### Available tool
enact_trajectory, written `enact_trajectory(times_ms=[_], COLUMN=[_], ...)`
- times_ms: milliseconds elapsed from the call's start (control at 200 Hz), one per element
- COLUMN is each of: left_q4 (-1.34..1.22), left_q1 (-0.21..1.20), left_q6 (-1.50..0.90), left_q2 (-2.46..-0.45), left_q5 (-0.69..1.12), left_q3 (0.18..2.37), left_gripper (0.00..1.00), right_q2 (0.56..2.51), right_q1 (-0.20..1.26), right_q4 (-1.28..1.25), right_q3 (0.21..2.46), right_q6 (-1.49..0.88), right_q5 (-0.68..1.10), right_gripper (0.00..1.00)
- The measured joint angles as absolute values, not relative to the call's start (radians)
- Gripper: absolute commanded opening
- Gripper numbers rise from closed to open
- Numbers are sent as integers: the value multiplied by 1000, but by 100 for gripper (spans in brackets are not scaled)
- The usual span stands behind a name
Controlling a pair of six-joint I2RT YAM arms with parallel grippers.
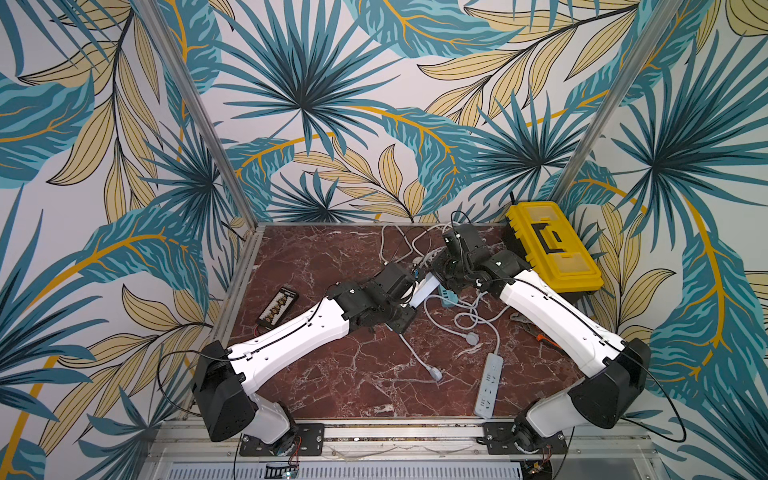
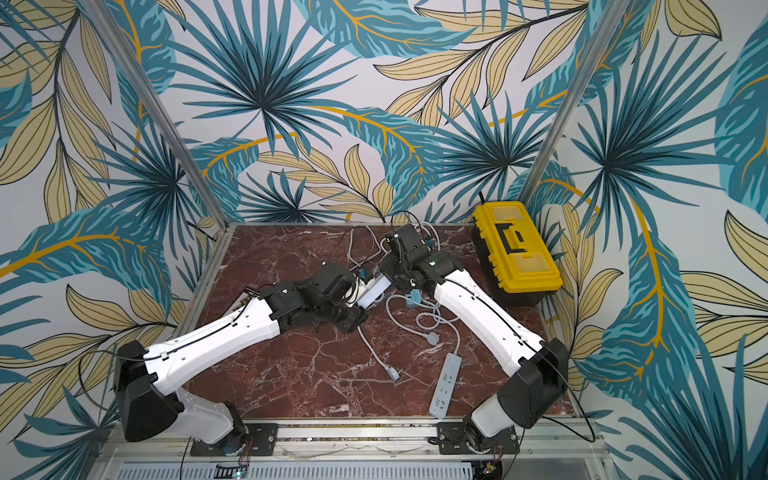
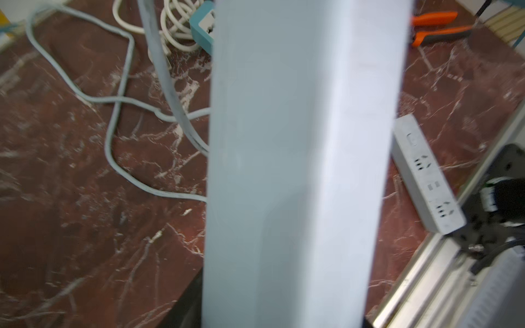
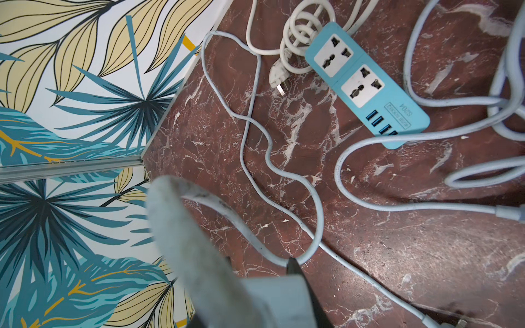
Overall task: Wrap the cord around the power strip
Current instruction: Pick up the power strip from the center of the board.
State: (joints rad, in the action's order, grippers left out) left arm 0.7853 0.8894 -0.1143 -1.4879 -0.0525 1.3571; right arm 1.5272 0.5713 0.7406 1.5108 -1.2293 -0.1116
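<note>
A: Top views first. What is the left gripper point(image 1: 409, 305) doing?

B: It is clamped on the lower end of the long white plastic power strip point(image 1: 424, 289). In both top views the strip hangs tilted above the red-brown marble-pattern tabletop point(image 1: 332, 374), near its middle. The right gripper point(image 1: 438, 270) sits at the strip's upper end, but the arm hides its jaws there.

A: And around them?

B: The pale grey cord point(image 1: 382, 245) lies in loose loops on both sides of the strip. A yellow plastic toolbox with a black handle point(image 1: 552, 245) stands in the far right corner. A second flat white power strip point(image 1: 489, 384) lies near the front edge, well apart from the held one.

A: Left wrist view?

B: The held strip's blank face fills the middle, blurred. Dark gripper parts hug it on both sides at the base, so the grip is narrow and on the strip. Orange-handled pliers point(image 3: 437, 27) lie beyond it.

A: Right wrist view?

B: A thick, blurred stretch of the cord rises from between the dark fingers point(image 4: 298, 281), arches over and runs off across the marble. The jaws are closed on the end of the held strip. A light-blue plastic power strip with two sockets and USB ports point(image 4: 366, 85) lies flat farther off, with a coiled white cable point(image 4: 301, 34) beside it.
</note>
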Motion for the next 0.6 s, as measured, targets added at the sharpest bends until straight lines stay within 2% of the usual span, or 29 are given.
enact_trajectory(times_ms=[110, 260, 441, 601], left_q4=[799, 817, 838, 850], left_q1=[918, 920, 917, 914], left_q6=[-79, -74, -97, -118], left_q2=[-1494, -1502, -1509, -1509], left_q5=[-120, -146, -173, -193], left_q3=[1365, 1385, 1393, 1393], left_gripper=[26, 11, 1, 0], right_q2=[1527, 1530, 1532, 1530], right_q1=[571, 571, 572, 572], right_q4=[755, 738, 708, 675], right_q3=[1513, 1514, 1515, 1515], right_q6=[-1235, -1240, -1251, -1247], right_q5=[-112, -108, -78, -59], right_gripper=[17, 35, 65, 77])
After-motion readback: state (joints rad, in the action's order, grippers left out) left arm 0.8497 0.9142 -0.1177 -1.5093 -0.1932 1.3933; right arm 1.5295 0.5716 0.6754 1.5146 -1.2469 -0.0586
